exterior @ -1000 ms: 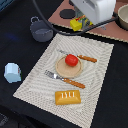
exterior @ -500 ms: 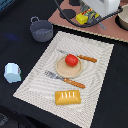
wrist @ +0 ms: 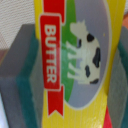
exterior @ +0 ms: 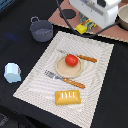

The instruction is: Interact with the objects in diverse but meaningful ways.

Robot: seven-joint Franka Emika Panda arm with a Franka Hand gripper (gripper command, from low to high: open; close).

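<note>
**Butter Packet In My Hand, Table Setting Untouched**

From the exterior view's left: cup (exterior: 12, 72) off the mat, pot (exterior: 41, 30) behind, loaf (exterior: 67, 97) near the front, tomato (exterior: 71, 60) on the plate (exterior: 61, 68); none handled yet, I judge. At right, my gripper (exterior: 92, 20) holds the packet (wrist: 80, 60) above the table.

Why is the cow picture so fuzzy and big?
In the wrist view the butter packet sits so close to the camera that it fills the frame and looks soft, though the word BUTTER stays readable. The exterior view is a little grainy, but the tomato and bread loaf show clearly.
</note>
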